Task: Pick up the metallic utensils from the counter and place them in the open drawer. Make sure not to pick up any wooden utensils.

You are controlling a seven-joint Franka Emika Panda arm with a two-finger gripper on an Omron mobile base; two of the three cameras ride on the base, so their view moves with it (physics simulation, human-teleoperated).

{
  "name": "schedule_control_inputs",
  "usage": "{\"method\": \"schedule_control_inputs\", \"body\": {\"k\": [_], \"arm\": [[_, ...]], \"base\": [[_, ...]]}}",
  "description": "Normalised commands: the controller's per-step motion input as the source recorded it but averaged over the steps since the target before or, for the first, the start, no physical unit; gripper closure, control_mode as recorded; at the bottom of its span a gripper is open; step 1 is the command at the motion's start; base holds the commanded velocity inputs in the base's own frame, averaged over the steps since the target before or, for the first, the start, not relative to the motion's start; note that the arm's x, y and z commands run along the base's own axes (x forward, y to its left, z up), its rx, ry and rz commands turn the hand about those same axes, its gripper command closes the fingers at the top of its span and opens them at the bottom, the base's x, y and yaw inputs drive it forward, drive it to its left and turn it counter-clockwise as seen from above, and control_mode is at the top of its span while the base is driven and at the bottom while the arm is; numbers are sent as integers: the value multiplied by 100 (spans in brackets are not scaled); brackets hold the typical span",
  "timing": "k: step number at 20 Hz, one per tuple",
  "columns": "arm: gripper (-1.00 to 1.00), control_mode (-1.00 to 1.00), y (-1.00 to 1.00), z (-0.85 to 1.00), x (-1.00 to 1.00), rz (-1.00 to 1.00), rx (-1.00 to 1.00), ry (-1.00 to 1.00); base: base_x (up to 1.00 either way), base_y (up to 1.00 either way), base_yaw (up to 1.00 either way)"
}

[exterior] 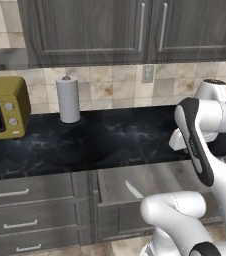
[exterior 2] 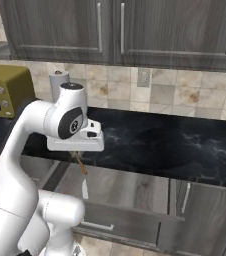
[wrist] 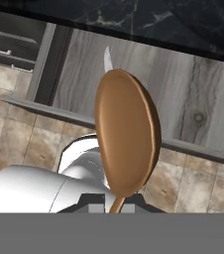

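Observation:
My gripper point(exterior 2: 77, 153) hangs over the open drawer point(exterior 2: 135, 186), just in front of the counter point(exterior 2: 175, 145) edge. It is shut on the handle of a tan-orange wooden spoon point(exterior 2: 81, 165). In the hand view the gripper point(wrist: 115, 204) holds the spoon's stem, and the oval bowl point(wrist: 127, 130) stands up large in front of the camera. A slim silvery knife point(exterior: 133, 190) lies on the pale floor of the drawer point(exterior: 160, 177) toward its left side. The knife shows also in the right base view point(exterior 2: 85, 189), and its tip pokes out behind the spoon point(wrist: 107, 58).
A mustard-yellow toaster oven point(exterior: 5, 107) stands at the counter's left end, with a white paper towel roll point(exterior: 68, 99) beside it against the tiled wall. Shut grey drawers point(exterior: 30, 210) lie left of the open one. Dark upper cabinets point(exterior: 135, 27) hang overhead.

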Motion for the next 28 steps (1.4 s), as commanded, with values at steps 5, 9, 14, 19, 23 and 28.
{"method": "schedule_control_inputs", "body": {"k": [5, 9, 14, 19, 23, 28], "arm": [[100, -100, 1, 0, 0, 0, 0, 0], [100, -100, 33, -16, 28, 20, 0, 0], [100, -100, 7, -49, 36, 37, 1, -6], [100, -100, -23, -100, 11, 19, 0, -21], [100, -100, -5, -100, 0, 1, 0, -13], [100, -100, 0, -82, 0, 0, 0, -10]], "base": [[0, 0, 0], [0, 0, 0], [0, 0, 0], [0, 0, 0], [0, 0, 0], [0, 0, 0]]}}
